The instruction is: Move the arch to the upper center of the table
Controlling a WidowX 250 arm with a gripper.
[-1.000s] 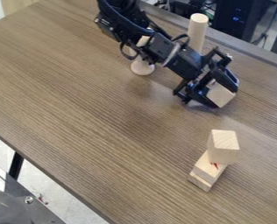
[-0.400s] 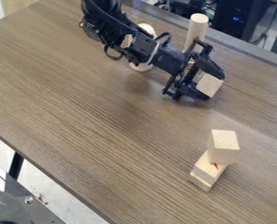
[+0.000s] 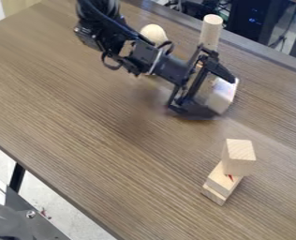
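Camera view, my only feed: the gripper (image 3: 224,97) hangs low over the upper right part of the table (image 3: 82,117), with the arm (image 3: 169,68) slanting in from the top edge. The fingers are well apart, and I'd say wider than a moment ago, when they sat much tighter around the block. That block, which I'm taking for the arch (image 3: 223,94), is right between the fingertips. Can't tell from here if either finger is still touching it, and its curve is hidden from me, so don't quote me on the shape.

Compared with a second ago, the arch is a bit further left, and I see more of its pale side now. The arm has swung left and up in the picture too, so the top of the round knob (image 3: 153,33) behind it has popped into sight, while its lower part is mostly covered.

The rest hasn't budged. The cylinder (image 3: 211,30) stands upright near the far edge, above the arch in the picture. Lower right, well apart from the gripper, the cube (image 3: 239,157) still sits on the stacked blocks (image 3: 220,183), same red mark showing just under it.
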